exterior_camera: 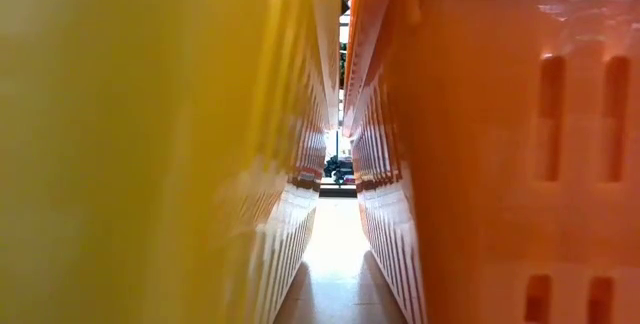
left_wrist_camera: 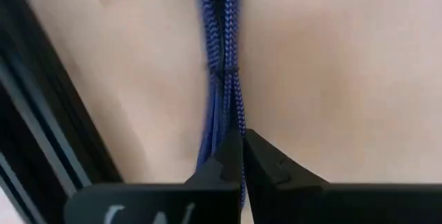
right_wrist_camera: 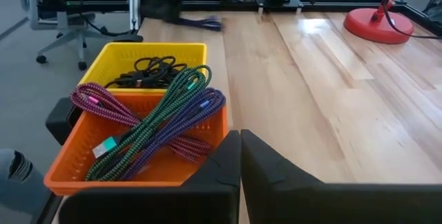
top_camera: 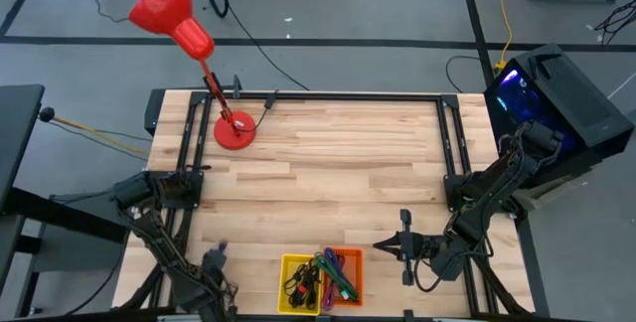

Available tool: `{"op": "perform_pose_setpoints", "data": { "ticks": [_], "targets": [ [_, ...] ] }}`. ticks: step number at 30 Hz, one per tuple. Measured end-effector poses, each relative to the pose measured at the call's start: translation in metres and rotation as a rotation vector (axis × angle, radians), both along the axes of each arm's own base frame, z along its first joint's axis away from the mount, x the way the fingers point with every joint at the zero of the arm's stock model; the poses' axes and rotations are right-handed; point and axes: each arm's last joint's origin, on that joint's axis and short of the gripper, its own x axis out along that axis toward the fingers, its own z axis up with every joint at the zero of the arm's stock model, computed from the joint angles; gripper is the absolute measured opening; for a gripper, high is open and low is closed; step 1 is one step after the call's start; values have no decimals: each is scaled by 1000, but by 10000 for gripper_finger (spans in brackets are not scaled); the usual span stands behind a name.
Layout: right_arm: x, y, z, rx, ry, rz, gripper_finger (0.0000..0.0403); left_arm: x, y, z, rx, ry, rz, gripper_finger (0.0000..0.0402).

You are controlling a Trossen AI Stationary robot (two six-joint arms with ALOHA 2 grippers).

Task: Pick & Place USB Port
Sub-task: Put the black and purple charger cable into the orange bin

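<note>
Left gripper [left_wrist_camera: 242, 158] pinched shut on blue braided cable [left_wrist_camera: 224, 65] lying on table [left_wrist_camera: 331, 79] — presumably for lifting toward bins; right gripper [right_wrist_camera: 240, 156] shut, empty, waiting beside orange bin [right_wrist_camera: 69, 162].

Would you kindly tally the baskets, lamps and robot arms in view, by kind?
Baskets: 2, yellow basket and orange basket
Lamps: 1, red lamp
Arms: 2, left arm and right arm
Total: 5

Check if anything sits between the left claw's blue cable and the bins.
Nothing visible. Left claw is shut on the blue cable; only bare table separates it from the yellow bin, the orange bin just beyond.
</note>
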Motion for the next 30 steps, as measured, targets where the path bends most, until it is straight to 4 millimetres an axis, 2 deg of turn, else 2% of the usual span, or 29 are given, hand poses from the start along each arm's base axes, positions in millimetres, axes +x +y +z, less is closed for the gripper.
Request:
{"op": "perform_pose_setpoints", "data": {
  "ticks": [7,18,26,30],
  "targets": [
    [0,0,-1,-7,5,0,8,18,25,43,293,-161,-73,1],
    [10,-11,1,-56,-25,-87,8,78,54,118,640,-509,-332,1],
    [41,-31,22,-164,-168,-100,9,131,87,165,913,-604,-504,0],
    [57,-54,41,-202,-277,-121,22,158,106,180,978,-585,-553,0]
  ]
}}
